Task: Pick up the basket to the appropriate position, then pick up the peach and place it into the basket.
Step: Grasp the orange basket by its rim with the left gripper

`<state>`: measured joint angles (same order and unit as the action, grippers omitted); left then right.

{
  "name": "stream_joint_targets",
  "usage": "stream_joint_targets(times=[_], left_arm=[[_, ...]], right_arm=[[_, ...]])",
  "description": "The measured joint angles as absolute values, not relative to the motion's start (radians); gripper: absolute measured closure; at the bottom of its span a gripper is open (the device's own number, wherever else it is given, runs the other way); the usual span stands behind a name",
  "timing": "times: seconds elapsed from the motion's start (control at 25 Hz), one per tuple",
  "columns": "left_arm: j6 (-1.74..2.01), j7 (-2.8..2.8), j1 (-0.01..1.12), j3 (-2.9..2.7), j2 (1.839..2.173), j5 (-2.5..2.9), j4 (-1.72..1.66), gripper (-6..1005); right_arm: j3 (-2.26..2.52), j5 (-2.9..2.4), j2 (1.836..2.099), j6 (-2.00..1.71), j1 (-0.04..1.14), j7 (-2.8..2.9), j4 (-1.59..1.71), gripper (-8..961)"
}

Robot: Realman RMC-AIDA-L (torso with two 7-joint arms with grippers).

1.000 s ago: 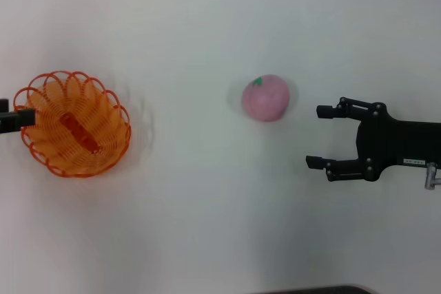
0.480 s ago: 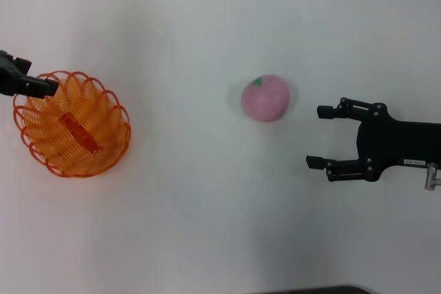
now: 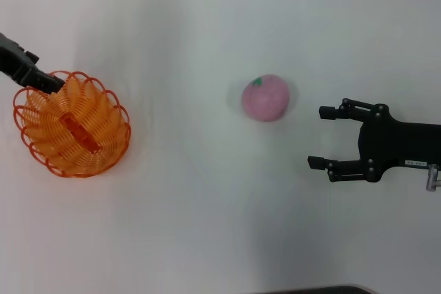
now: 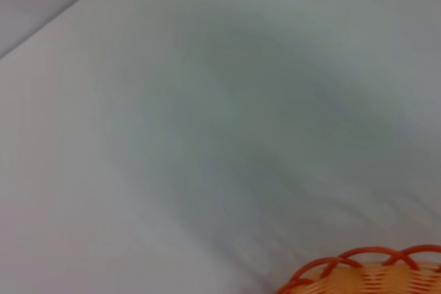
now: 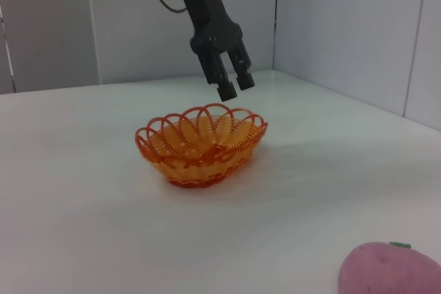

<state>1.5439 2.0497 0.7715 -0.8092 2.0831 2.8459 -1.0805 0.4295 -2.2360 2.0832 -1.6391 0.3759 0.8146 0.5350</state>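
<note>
My left gripper (image 5: 231, 86) hangs just above the far rim of the basket (image 3: 72, 124) near the table's (image 3: 207, 225) left edge, fingers open. My right gripper (image 3: 324, 137) waits spread wide beside the peach (image 3: 265, 97), mid-table

basket (image 5: 201, 148): orange, upright on the white table (image 5: 83, 211), empty | left gripper (image 5: 231, 87): hanging just above basket's far rim, fingers open, clear of it | peach (image 5: 389, 270): pink, mid-table, well apart from basket
</note>
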Motion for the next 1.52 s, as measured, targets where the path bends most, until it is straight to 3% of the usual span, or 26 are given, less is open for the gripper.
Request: stream_joint_targets(times=[0.96,1.52], left_arm=[[1.401,2.079,0.803,-0.914,2.039,2.858,-0.906,310],[1.336,2.080,0.806,-0.940,2.036,2.858,-0.828,310]], right_arm=[[0.429,-2.239,2.083,-1.629,0.379,0.815,0.531,39],[0.429,-2.238,2.085,-1.624,0.375,0.815,0.530,39]])
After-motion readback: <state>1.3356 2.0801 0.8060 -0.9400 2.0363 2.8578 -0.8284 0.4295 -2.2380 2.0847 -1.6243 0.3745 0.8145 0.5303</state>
